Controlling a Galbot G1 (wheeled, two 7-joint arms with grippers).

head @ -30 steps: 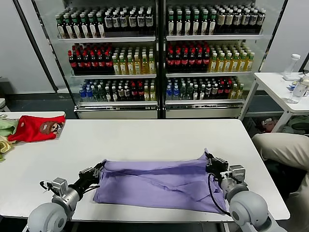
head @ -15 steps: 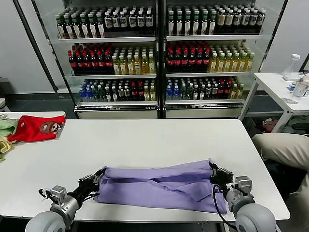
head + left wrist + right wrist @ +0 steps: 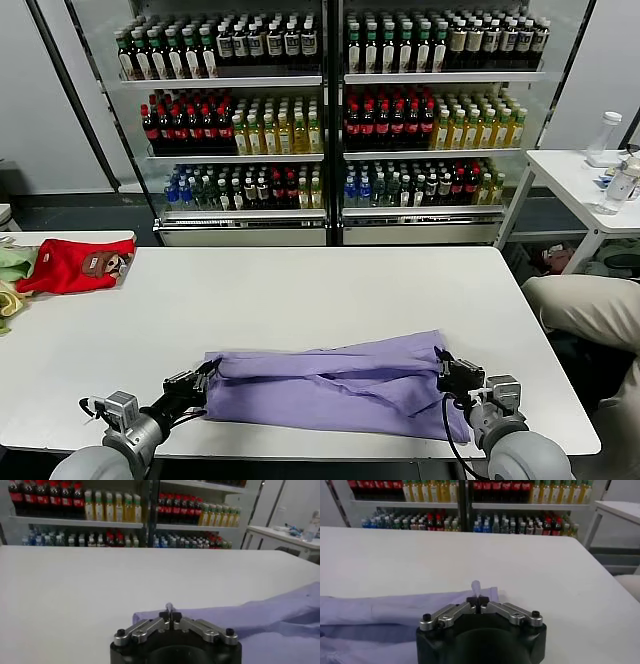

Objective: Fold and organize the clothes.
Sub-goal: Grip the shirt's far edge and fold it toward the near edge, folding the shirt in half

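The clothes, a lavender T-shirt [image 3: 330, 385], lie folded over into a long band across the near part of the white table [image 3: 300, 290]. My left gripper [image 3: 207, 373] is shut on the shirt's left end, and a small pinch of fabric [image 3: 170, 607] sticks up between its fingers. At the other end my right gripper [image 3: 442, 365] is shut on the shirt's right edge, with a tuft of cloth [image 3: 476, 587] poking above the closed tips. Both grippers sit low near the table's front edge. No print shows on the visible side.
A red garment [image 3: 72, 264] lies at the table's far left, beside green and yellow cloth [image 3: 10, 270]. Drink coolers [image 3: 330, 110] stand behind the table. A person's leg [image 3: 590, 310] and a small side table [image 3: 590, 180] are at the right.
Both grippers have pulled the held shirt edge toward the table's front, laying the upper layer down over the lower one. The shirt now lies lower and as a narrower band.
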